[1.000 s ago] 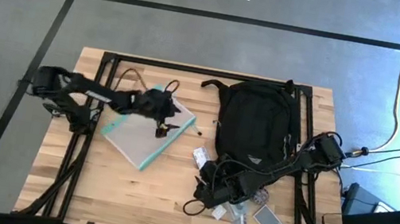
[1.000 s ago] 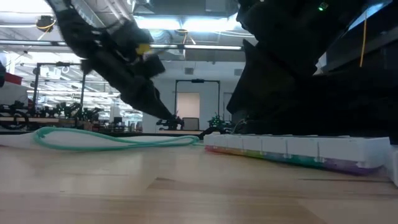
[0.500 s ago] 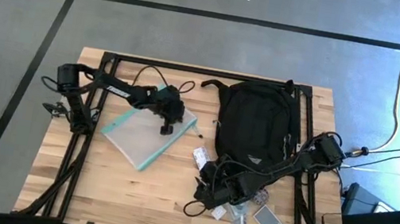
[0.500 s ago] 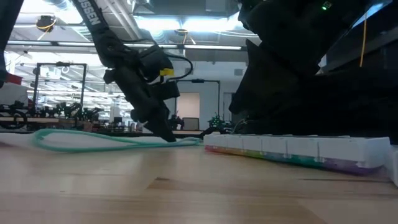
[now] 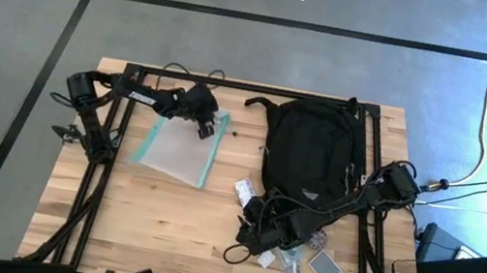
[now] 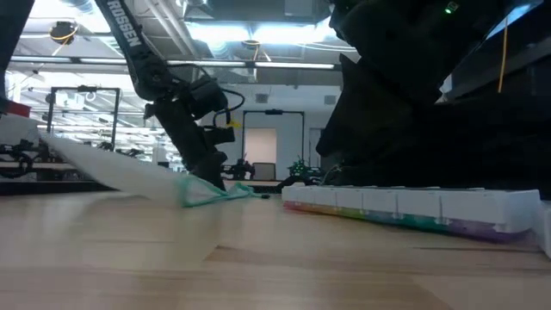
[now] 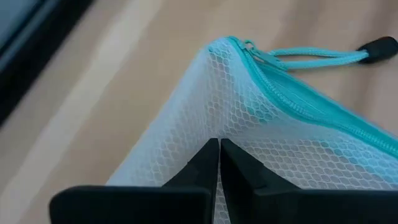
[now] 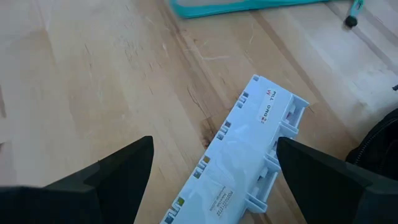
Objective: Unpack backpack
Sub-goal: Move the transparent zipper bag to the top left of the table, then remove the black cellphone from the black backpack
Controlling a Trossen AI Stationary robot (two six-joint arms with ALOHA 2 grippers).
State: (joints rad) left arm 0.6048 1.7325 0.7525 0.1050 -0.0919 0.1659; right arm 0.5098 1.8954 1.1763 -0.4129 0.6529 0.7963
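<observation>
The black backpack lies flat at the table's far right. A clear mesh pouch with a teal zip edge lies left of it. My left gripper is shut on the pouch's far corner. In the low view the pouch slopes down to its teal corner by the fingers. My right gripper hovers open near the backpack's near end, over a white pill organizer, touching nothing. My left gripper pinches the pouch's mesh between its two shut fingers, just inside the corner where the teal zip ends. The fingers slant down at it from the table's left. Much of the pouch is tilted up off the table.
Small packets and cards lie near the front right, by the pill organizer. The teal zip cord with its black end trails from the pouch's corner. Bare wood spreads over the near left.
My left gripper has come down on the pouch, shut on its corner and drawn back toward the table's far edge. The pouch has slid that way and turned about, so its teal edge now runs far to near instead of slanting.
</observation>
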